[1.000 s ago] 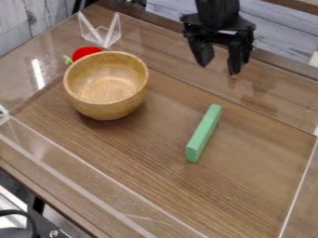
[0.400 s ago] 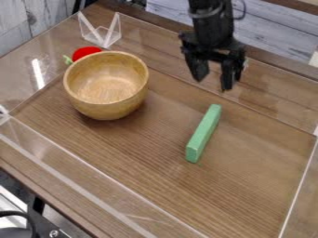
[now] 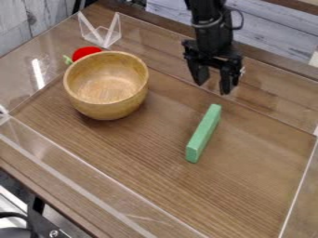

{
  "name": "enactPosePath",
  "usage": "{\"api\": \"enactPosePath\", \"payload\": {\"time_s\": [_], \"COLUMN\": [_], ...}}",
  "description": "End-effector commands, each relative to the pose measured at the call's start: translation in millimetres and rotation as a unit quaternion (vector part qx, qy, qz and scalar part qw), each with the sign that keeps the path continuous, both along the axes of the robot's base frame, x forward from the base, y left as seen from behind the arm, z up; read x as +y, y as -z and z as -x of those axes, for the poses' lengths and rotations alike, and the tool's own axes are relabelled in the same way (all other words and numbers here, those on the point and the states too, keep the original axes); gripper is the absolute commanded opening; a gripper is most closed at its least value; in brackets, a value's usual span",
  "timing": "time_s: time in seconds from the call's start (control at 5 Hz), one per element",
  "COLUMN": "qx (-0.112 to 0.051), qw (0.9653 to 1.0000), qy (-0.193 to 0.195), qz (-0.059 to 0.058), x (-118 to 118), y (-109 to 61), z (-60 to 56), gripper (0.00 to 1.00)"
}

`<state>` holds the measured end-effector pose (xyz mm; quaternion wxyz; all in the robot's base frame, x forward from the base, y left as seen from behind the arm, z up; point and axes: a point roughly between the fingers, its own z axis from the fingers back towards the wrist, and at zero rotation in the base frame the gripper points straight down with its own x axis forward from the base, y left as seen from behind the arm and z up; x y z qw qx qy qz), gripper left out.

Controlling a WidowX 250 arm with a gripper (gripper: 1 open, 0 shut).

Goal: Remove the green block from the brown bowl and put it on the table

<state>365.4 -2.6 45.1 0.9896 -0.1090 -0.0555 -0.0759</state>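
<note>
On the worktop (image 3: 149, 177), right of centre, I see the green block (image 3: 204, 132) lying flat on the wood, angled so its far end points up towards the hand. It is out of the bowl (image 3: 107, 84) and well apart from it, with bare wood between the two. The bowl sits upright to the left, and I can see nothing inside it. Just behind its far rim a small red object (image 3: 86, 54) peeks out, partly hidden by the bowl; I cannot tell whether they touch. Further back stands a clear plastic piece (image 3: 99, 31) near the worktop's rear edge.

My hand (image 3: 214, 82) hangs above the wood just beyond the block's far end, pointing steeply down. Its fingers (image 3: 230, 79) are spread wide and released, with nothing between them. I read a gap between the fingertips and the block, so it is not touching it.
</note>
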Motion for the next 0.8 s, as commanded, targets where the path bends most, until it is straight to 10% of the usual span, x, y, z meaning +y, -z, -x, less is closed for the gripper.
{"api": "enactPosePath", "payload": {"time_s": [0.0, 0.2, 0.6], "qx": [-0.029, -0.03, -0.072], "qw": [0.9996, 0.9995, 0.9974], "qy": [0.003, -0.006, -0.002], "qz": [-0.006, -0.005, 0.008], "x": [10, 15, 26], "y": [-9.9, 3.5, -34.0], "z": [-12.2, -12.5, 1.2], "gripper": [0.0, 0.0, 0.0]}}
